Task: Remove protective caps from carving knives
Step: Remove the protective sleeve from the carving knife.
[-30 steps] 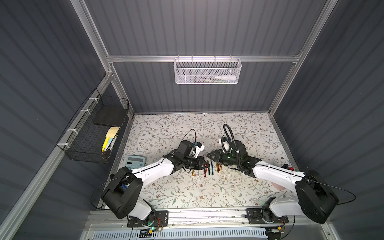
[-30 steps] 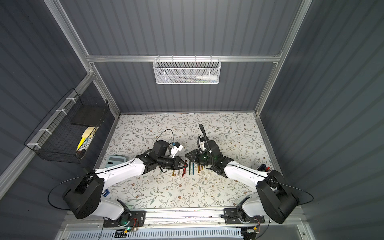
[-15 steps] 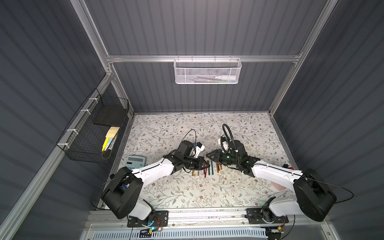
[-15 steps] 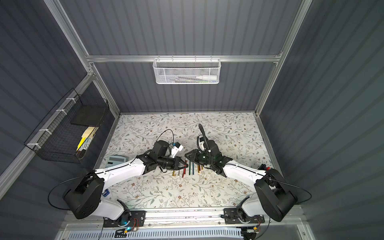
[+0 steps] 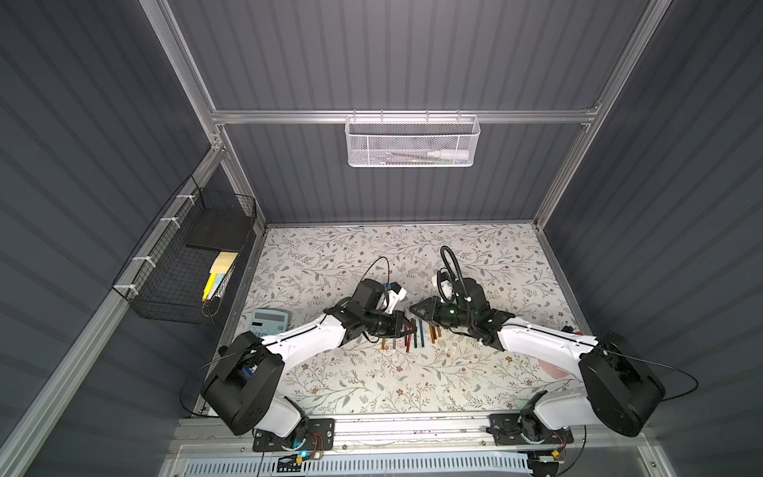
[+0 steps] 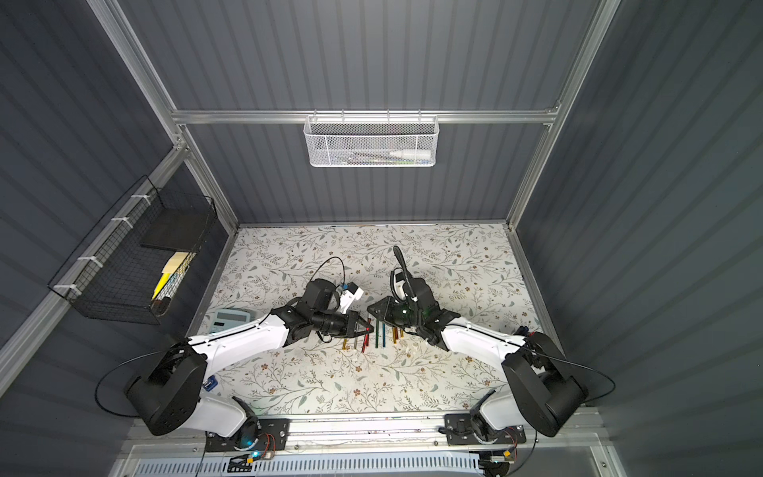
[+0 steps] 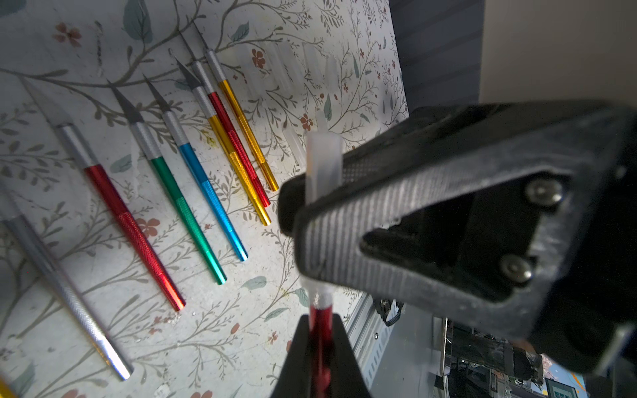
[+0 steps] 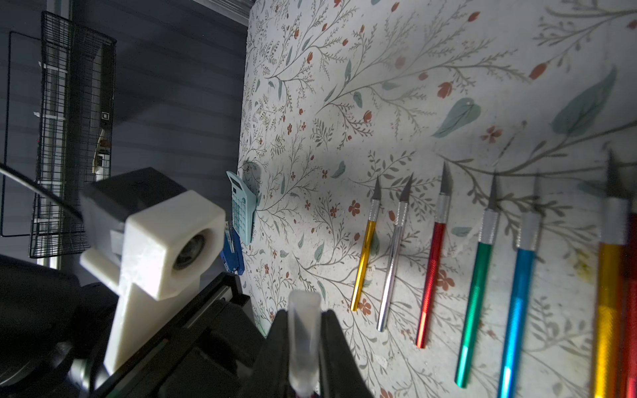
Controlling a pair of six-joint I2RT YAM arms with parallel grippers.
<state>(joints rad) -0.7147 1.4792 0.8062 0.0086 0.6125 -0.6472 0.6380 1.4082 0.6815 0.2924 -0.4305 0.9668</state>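
Observation:
In the left wrist view my left gripper (image 7: 321, 322) is shut on the handle of a red carving knife (image 7: 320, 310). Its blade end carries a clear protective cap (image 7: 324, 155). My right gripper (image 8: 305, 315) is shut on that cap (image 8: 304, 330), its black fingers (image 7: 396, 206) clamped across the sleeve. In both top views the two grippers (image 5: 406, 326) (image 5: 416, 309) meet tip to tip above a row of several uncapped knives (image 5: 415, 336) (image 7: 193, 193) (image 8: 479, 293) on the table. Several loose caps (image 5: 450, 351) lie right of the row.
A pale blue calculator (image 5: 269, 321) lies at the table's left edge. A black wire basket (image 5: 186, 264) with yellow pens hangs on the left wall. A white mesh basket (image 5: 411, 142) hangs on the back wall. A small blue object (image 8: 232, 256) lies beside the calculator.
My right gripper has edged left toward the left gripper and shut its jaws on the cap. The left gripper has kept hold of the red knife without moving.

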